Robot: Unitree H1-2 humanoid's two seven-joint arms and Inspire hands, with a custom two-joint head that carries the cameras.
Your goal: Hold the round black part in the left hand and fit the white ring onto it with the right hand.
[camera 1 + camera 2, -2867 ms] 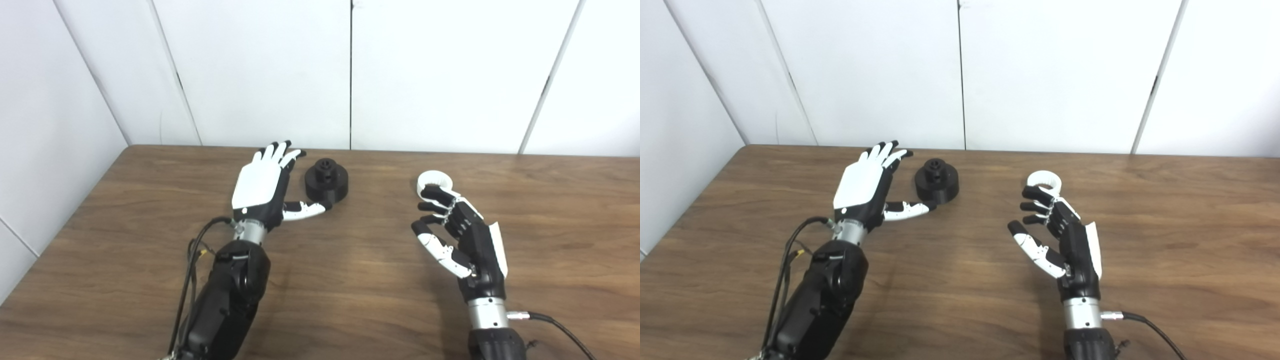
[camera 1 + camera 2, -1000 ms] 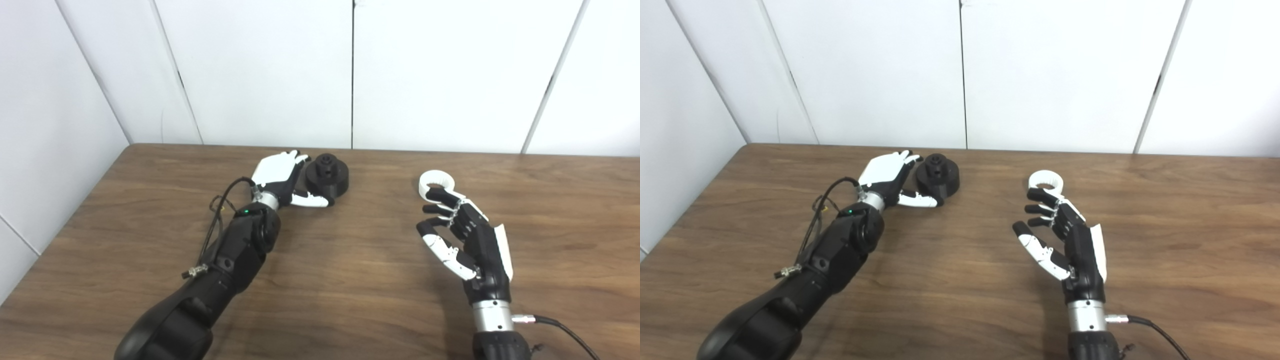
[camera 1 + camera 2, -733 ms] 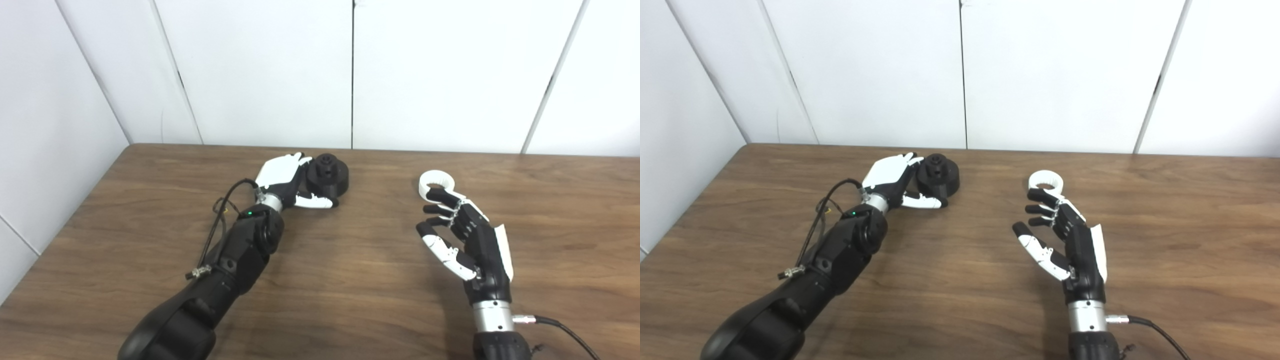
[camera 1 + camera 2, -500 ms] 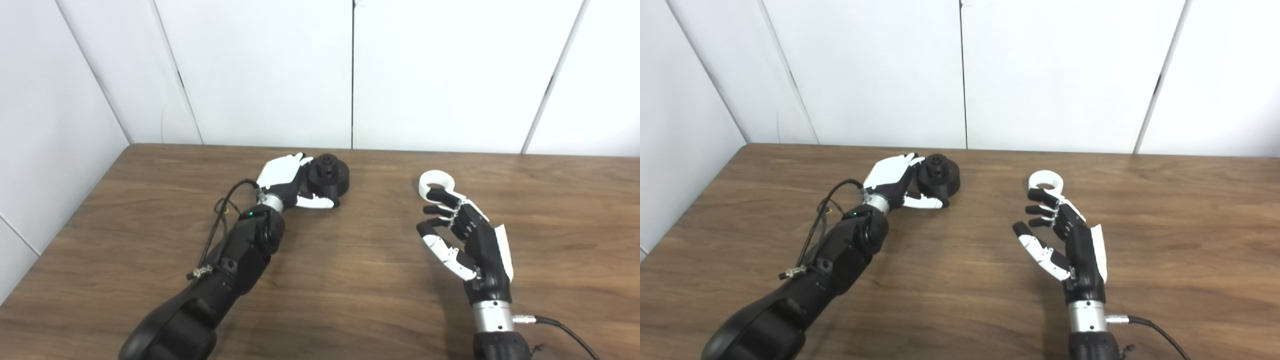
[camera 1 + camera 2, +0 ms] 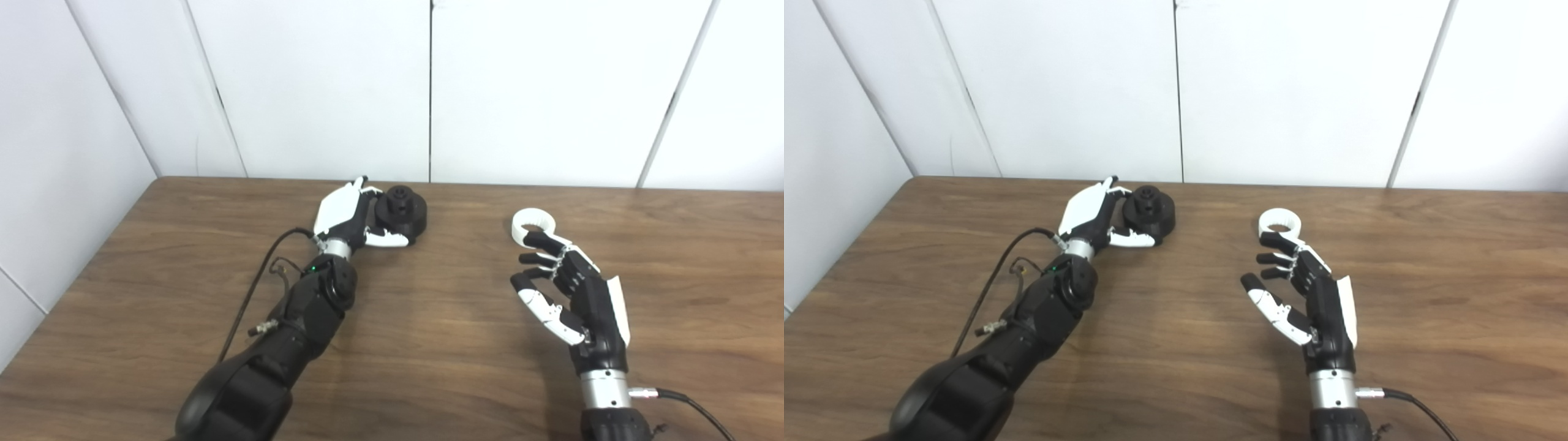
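Left eye view: black part (image 5: 401,212) against left hand (image 5: 344,215) (touching)

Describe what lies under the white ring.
The white ring lies flat on the bare wooden table, which shows through its hole. The right hand covers its near edge, so contact there is hidden.

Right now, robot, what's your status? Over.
Left hand open, cupping black part on table. Right hand partly closed beside white ring. Nothing between.
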